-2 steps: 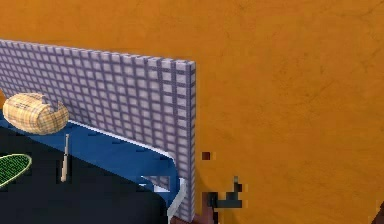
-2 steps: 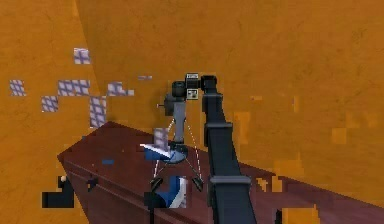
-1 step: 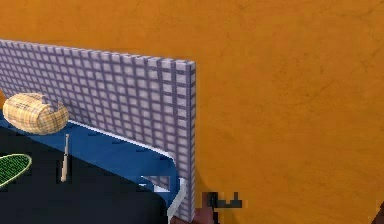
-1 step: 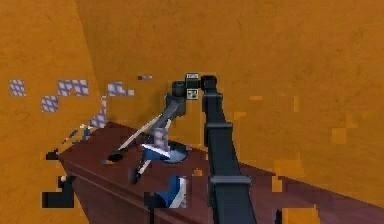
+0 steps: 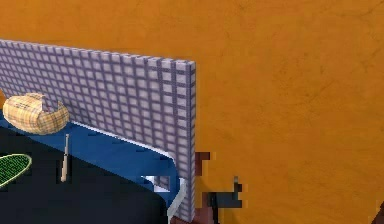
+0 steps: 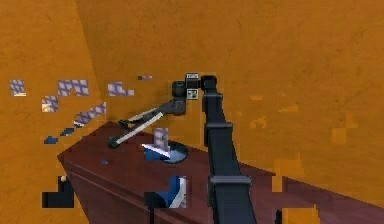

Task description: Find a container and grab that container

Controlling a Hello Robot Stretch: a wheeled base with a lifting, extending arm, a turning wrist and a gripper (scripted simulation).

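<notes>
In the arm side view my arm (image 6: 218, 140) rises from the bottom edge over a dark reddish-brown tabletop (image 6: 110, 165). The gripper (image 6: 116, 135) stretches left from its dark body, its thin fingers (image 6: 140, 122) slanting down toward the tabletop's far corner. Under the fingers lies a flat blue-grey disc (image 6: 172, 153). I cannot tell whether the gripper holds anything or touches that disc.
Orange walls (image 6: 300, 60) close in behind the tabletop. The forward view has a bed with a plaid headboard (image 5: 110, 90), a tan pillow (image 5: 35, 112), a bat (image 5: 66, 158) and a green racket (image 5: 12, 168).
</notes>
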